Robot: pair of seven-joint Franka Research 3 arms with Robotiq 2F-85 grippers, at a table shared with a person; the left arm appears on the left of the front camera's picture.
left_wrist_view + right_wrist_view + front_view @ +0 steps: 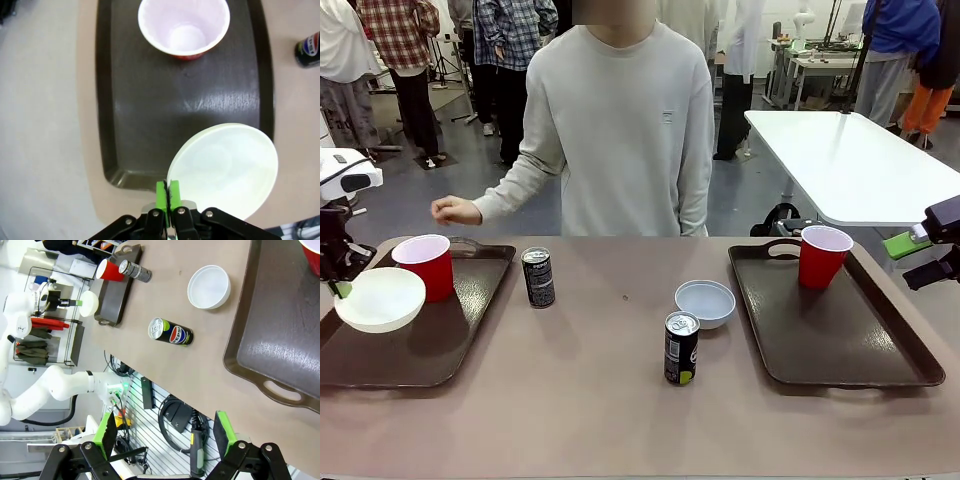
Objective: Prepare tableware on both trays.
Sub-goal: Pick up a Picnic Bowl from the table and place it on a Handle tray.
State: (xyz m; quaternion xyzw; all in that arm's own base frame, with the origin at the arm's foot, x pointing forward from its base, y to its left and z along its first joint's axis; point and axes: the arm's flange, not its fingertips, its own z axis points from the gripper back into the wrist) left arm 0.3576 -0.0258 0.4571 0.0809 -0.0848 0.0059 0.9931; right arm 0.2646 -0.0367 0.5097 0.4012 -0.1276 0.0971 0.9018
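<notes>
Closest in, the near can (681, 347) stands upright on the table (600, 420), roughly in the middle, and everything reads off that can. Well to its left lies the left tray (440, 350), and here's the action: the left gripper (167, 192) is clenched on the rim of the white bowl (380, 298), green pads pinched tight on the edge, jaws almost closed. The bowl sticks out from the fingertips, mouth up, over the tray's inner near corner. In the left wrist view part of it overhangs the tray's rim, and I can't tell whether it touches the tray. Just behind the near can and a shade to its right sits the pale grey-blue bowl (705, 302), on the bare table, close to the can but apart from it. To the can's right is the right tray (840, 340), its near half bare. Out past that tray's outer edge, far right of the can, the right gripper (165, 430) hangs with its jaws spread wide, grasping nothing. Farther back and left of the near can, the far can (538, 277) stands on the table just beside the left tray's inner rim. At the far end of each tray there's a cup: the left red cup (425, 265) just behind the white bowl, the right red cup (823, 255) at its tray's far edge. Beyond it all, the person's hand (455, 210) is loosely closed, past the table's far edge.
</notes>
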